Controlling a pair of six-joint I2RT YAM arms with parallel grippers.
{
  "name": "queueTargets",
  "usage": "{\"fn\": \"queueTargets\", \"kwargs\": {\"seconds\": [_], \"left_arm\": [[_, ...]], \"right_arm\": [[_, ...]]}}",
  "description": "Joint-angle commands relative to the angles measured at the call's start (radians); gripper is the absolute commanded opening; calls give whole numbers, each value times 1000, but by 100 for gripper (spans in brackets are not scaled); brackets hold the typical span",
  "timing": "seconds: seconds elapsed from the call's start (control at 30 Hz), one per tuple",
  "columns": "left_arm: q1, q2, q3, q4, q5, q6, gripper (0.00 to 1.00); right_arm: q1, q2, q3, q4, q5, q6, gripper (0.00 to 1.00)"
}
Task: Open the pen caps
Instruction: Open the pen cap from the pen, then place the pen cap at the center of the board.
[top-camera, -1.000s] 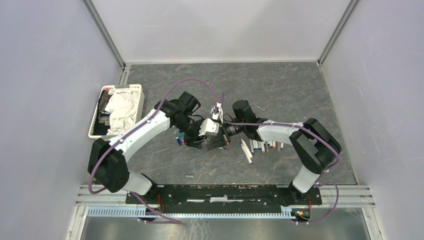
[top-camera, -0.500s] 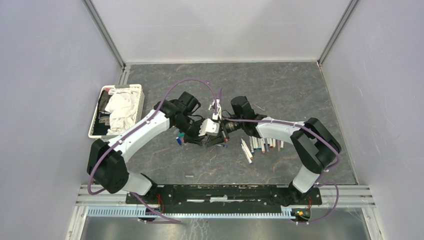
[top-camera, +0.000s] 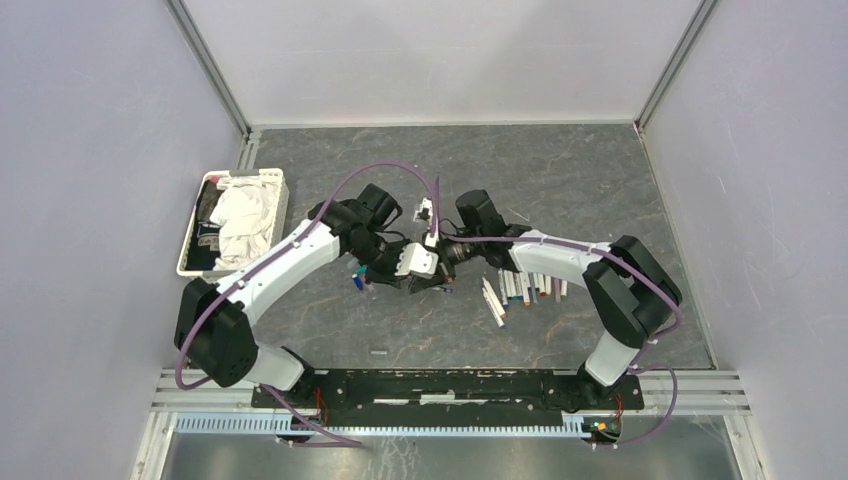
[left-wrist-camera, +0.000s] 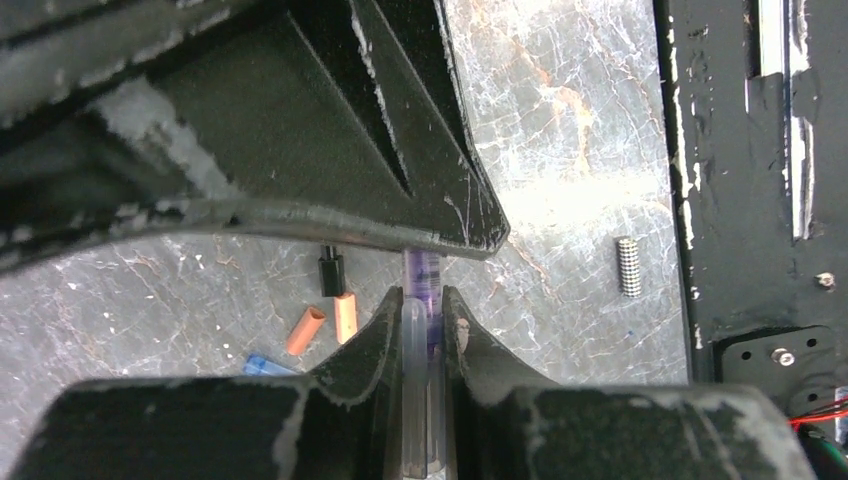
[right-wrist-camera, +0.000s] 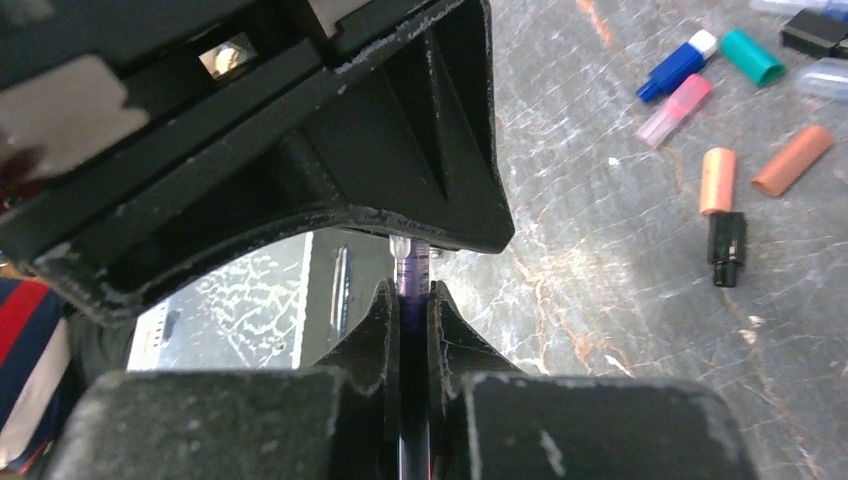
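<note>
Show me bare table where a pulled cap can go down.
Free: the far table behind both arms, and the near strip before the base rail. Crowded: loose caps beside the left arm's wrist, the pen row under the right forearm.

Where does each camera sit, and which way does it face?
Top external: above, behind the robot, facing down at the table; left arm and right arm show.
Left wrist: on that arm, looking along the left pincer at the purple pen it clamps.
Right wrist: on that arm, looking along the right pincer at that pen.
Wrist views share the pen and orange caps.
</note>
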Motion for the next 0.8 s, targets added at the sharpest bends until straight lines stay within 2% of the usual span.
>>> {"fn": "queueTargets", "kwargs": {"seconds": [0.0,0.2,0.37,0.47,0.6,0.77], "left_arm": [[138,-41,70,-215,-136,154,2],[286,-41,125,-303,-134,264,2],[292,-37,87,-212,-11,192,2],[292,-17,14,-56,64,77,2],[285,18,-97,171,81,-39,2],[260,111,-136,310,46,-101,2]], "right_arm": [[-21,-65,-88,-189,33,-67,0],[-32,-152,-171,-207,62,-74,0],[-53,-215,-151,-230,120,-93,0],[-87,-271,-161,-245,262,-96,0],[-149,-385,-240,-221,500,-63,0],[-191,-529,-341,-176,740,-33,0]]}}
